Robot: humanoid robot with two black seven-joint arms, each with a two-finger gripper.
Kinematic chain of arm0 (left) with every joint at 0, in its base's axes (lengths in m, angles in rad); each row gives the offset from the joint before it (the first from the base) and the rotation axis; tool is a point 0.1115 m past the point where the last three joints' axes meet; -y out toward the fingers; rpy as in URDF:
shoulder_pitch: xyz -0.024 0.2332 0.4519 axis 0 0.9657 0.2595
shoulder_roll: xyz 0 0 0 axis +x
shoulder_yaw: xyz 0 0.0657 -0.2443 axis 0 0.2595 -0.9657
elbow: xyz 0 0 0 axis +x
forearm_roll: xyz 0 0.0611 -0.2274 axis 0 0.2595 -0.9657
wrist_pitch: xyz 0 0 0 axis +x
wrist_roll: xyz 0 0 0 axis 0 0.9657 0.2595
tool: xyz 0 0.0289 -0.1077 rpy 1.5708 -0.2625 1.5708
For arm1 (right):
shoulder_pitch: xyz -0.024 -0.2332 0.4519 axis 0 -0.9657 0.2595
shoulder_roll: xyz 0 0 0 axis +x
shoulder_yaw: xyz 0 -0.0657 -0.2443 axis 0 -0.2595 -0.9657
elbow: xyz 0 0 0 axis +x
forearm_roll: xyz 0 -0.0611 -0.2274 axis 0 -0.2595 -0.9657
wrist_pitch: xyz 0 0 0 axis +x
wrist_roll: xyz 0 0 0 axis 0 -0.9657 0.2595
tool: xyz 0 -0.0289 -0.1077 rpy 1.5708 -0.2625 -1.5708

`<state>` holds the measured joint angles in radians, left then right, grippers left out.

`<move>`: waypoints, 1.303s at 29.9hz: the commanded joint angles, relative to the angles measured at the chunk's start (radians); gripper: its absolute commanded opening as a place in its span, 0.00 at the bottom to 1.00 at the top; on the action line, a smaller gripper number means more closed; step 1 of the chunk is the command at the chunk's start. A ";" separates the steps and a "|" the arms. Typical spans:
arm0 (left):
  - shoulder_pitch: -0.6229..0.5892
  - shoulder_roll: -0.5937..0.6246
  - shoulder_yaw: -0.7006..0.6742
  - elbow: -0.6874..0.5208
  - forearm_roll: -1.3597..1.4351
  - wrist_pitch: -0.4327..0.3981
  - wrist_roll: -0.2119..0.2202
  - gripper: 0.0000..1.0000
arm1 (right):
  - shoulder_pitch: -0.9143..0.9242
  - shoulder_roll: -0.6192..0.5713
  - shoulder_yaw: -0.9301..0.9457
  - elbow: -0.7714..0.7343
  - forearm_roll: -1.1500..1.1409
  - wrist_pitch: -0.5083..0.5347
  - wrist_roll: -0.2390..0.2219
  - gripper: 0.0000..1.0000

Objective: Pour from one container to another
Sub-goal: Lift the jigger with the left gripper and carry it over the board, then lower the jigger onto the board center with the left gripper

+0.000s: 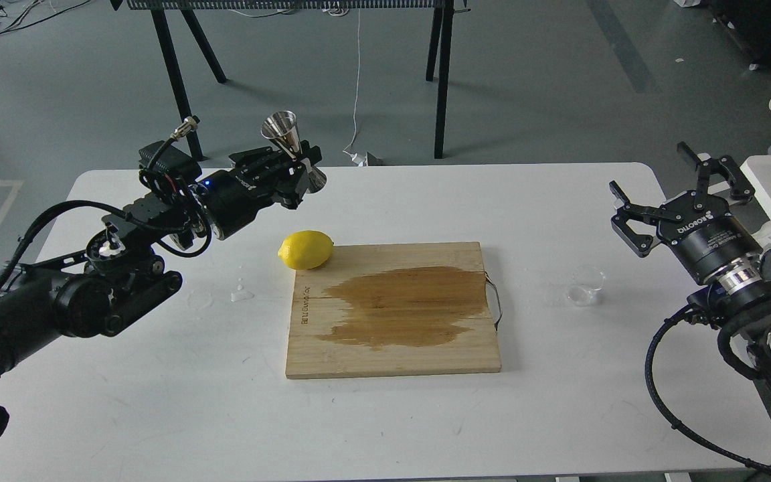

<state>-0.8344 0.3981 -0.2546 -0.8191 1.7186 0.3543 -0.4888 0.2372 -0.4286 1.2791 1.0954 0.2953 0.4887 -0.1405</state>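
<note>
Steel catches your eye first at the left: your left gripper [297,175] is clamped on the jigger [294,151] at its waist, holding it tilted above the table's [158,402] far edge. Next comes a lemon [306,250] touching the wooden board's [392,355] corner; the board carries a dark wet patch. Further right, the clear cup [587,284] stands on the table, and your right gripper [680,187] hovers near it, fingers spread wide and holding nothing.
</note>
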 commanded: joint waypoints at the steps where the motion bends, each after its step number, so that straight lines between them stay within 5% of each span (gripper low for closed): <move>1: 0.005 -0.007 0.051 -0.025 0.012 0.003 0.000 0.08 | -0.004 0.014 0.003 -0.008 0.027 0.000 0.012 0.99; 16: 0.089 -0.217 0.054 0.008 0.047 0.003 0.000 0.08 | 0.001 0.024 0.019 -0.023 0.028 0.000 0.032 0.99; 23: 0.103 -0.398 0.064 0.253 0.081 0.058 0.000 0.08 | 0.014 0.034 0.014 -0.075 0.028 0.000 0.032 0.99; 39: 0.124 -0.398 0.060 0.347 0.098 0.061 0.000 0.09 | 0.014 0.034 0.014 -0.077 0.028 0.000 0.032 0.99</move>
<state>-0.7126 0.0000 -0.1940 -0.4780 1.8179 0.4156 -0.4886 0.2517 -0.3949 1.2947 1.0184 0.3242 0.4887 -0.1089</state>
